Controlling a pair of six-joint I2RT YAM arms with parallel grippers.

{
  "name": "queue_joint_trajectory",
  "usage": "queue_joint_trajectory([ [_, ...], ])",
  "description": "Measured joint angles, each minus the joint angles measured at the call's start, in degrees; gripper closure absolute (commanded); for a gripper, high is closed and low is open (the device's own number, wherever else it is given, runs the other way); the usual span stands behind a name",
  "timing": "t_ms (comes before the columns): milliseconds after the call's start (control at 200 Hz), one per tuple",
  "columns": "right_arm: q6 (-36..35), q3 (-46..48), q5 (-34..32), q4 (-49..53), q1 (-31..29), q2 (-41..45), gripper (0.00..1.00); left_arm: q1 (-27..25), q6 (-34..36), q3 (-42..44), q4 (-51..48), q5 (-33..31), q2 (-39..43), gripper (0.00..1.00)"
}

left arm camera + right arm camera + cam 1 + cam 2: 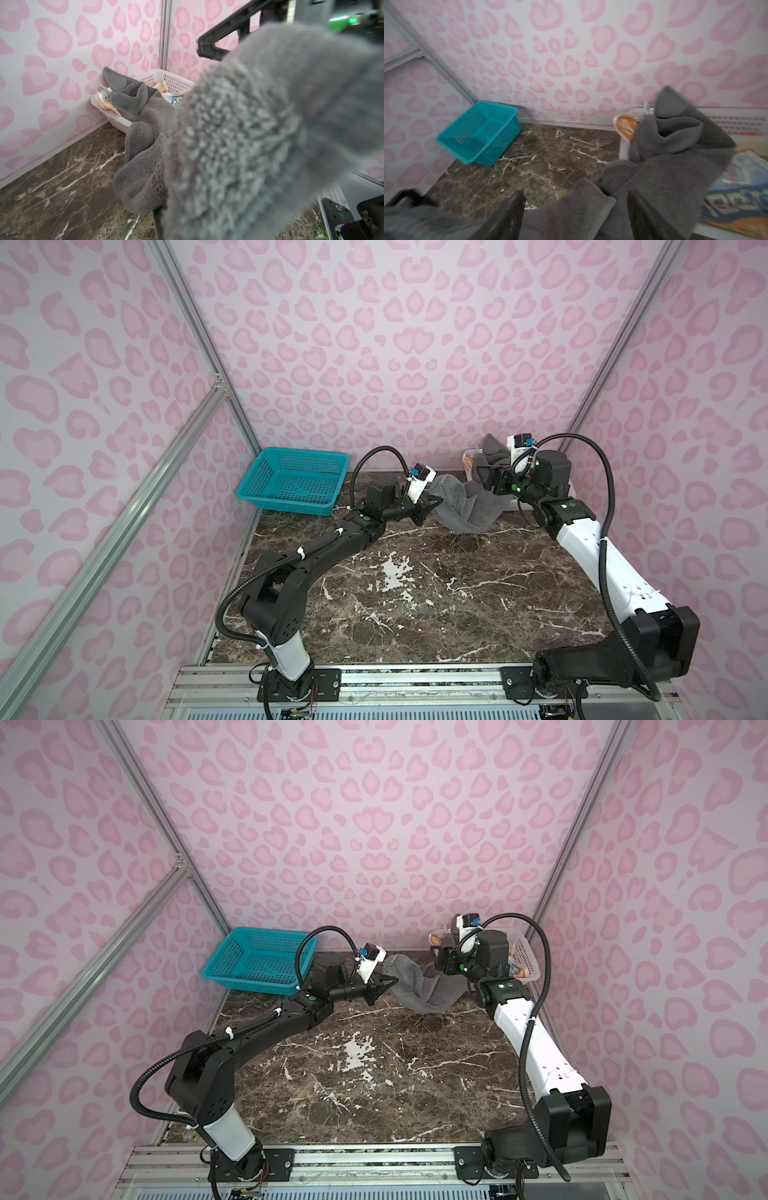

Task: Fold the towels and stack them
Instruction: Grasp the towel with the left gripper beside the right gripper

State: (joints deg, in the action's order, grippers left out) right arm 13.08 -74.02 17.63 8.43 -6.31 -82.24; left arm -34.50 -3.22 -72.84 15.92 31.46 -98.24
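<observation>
The grey towel [461, 510] is thick looped terry with a flat woven band near its hem, and it's bunched into a loose rope rather than spread out. Its long axis runs side to side along the back of the marble-patterned table [415, 593]. One end is heaped in the white basket [176, 81] in the far right corner, with a flap standing up against the wall. The middle spills over the rim and sags until a fold touches the table. The other end rises to the left claw [432, 506]. That claw is clamped tight on the terry, and the pile bulges right up against its wrist camera.

The right claw [576, 193] stands at the basket's edge with its black fingers [510, 212] well apart; grey towel lies between them, unpinched.

Also in the lattice-walled white basket are the orange towel [626, 126], draped over the rim, and the lettered towel [737, 193], crumpled, blue and orange. A teal basket [291, 481] of perforated plastic sits in the far left corner.
</observation>
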Motion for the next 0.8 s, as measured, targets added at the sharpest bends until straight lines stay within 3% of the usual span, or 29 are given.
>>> queue_joint_trajectory([
  [200, 2.3, -7.7, -6.6, 4.1, 2.9, -12.8, 0.06, 0.0, -0.2, 3.2, 0.1, -0.4, 3.3, 0.96],
  [470, 2.8, -26.7, -14.3, 13.8, 3.4, -31.6, 0.06, 0.0, -0.9, 6.4, 0.0, -2.7, 5.8, 0.96],
  [690, 4.4, -30.4, -16.5, 20.0, 3.8, -38.8, 0.13, 0.0, -0.9, 6.7, 0.0, -3.4, 5.8, 0.96],
  [800, 5.6, -30.5, -16.4, 21.4, 3.9, -40.4, 0.28, 0.0, -1.3, 6.7, 0.0, -3.4, 5.8, 0.96],
])
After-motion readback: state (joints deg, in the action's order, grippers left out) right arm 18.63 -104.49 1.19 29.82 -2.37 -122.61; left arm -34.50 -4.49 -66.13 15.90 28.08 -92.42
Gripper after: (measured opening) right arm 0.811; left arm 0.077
